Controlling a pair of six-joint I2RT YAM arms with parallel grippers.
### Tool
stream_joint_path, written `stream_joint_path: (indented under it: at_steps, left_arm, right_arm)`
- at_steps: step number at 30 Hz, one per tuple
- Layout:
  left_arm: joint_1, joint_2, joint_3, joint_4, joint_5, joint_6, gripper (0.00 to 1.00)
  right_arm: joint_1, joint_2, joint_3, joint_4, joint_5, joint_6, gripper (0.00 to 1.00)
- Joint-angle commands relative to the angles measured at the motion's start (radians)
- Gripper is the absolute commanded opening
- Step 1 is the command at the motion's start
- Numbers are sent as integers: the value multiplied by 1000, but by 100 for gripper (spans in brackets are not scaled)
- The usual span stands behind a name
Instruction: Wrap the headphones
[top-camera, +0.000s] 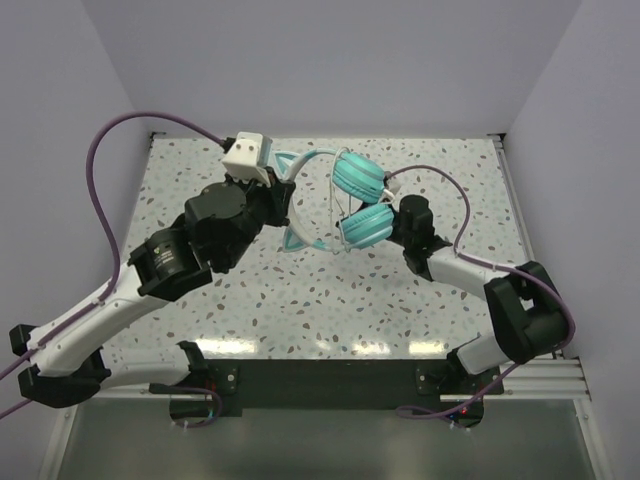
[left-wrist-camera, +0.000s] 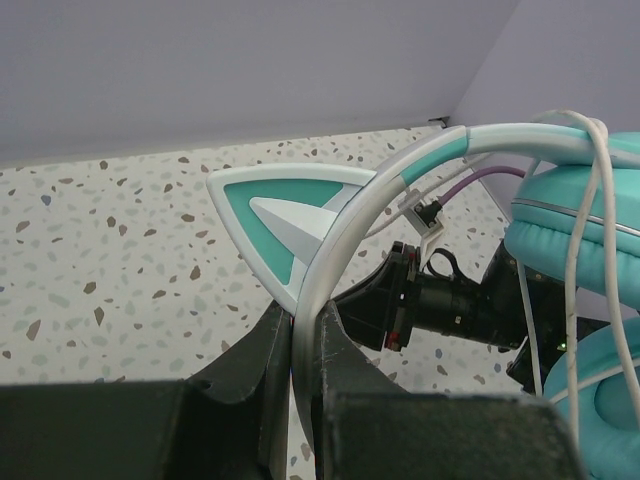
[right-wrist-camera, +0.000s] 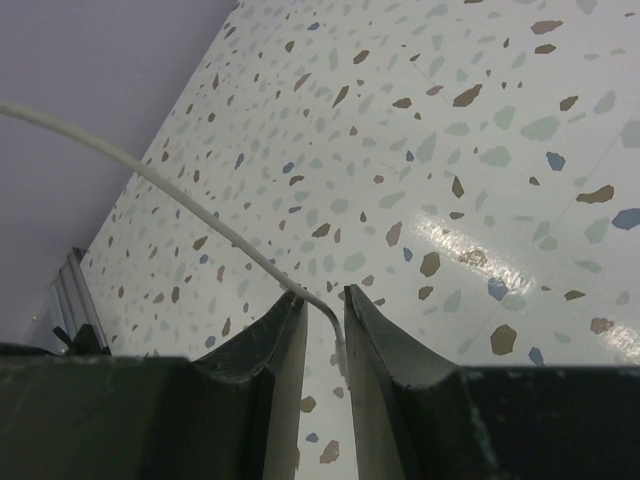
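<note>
The headphones (top-camera: 358, 178) are held above the speckled table (top-camera: 300, 290), between the two arms. The left gripper (left-wrist-camera: 305, 330) is clenched on the headband (left-wrist-camera: 350, 215), with the earcups off to its right. The thin cord (right-wrist-camera: 150, 175) runs between the narrowly parted jaws of the right gripper (right-wrist-camera: 318, 308); whether they pinch it cannot be told. If the cord lies slack there, it could slip free and the loops would loosen.

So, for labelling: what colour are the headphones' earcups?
Turquoise earcups, clearest in the top external view.
</note>
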Motion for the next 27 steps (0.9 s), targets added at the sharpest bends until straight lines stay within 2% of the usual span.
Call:
stream_joint_path:
  at_steps: [1, 11, 17, 21, 24, 27]
  left_arm:
    - [-7, -2, 68, 86, -23, -49, 0]
    - [-7, 10, 83, 86, -35, -56, 0]
    - [-5, 18, 83, 67, -137, -94, 0]
    - [-1, 39, 77, 63, -256, -115, 0]
    - [66, 68, 82, 60, -274, -136, 0]
    - [200, 107, 79, 57, -183, -164, 0]
  right_arm:
    - [7, 0, -8, 60, 67, -10, 27]
    - [14, 45, -13, 89, 62, 4, 25]
    - [54, 46, -32, 73, 81, 11, 7]
    - [120, 4, -45, -71, 176, -33, 0]
    - [175, -21, -66, -148, 228, -53, 0]
    - [203, -68, -110, -203, 272, -47, 0]
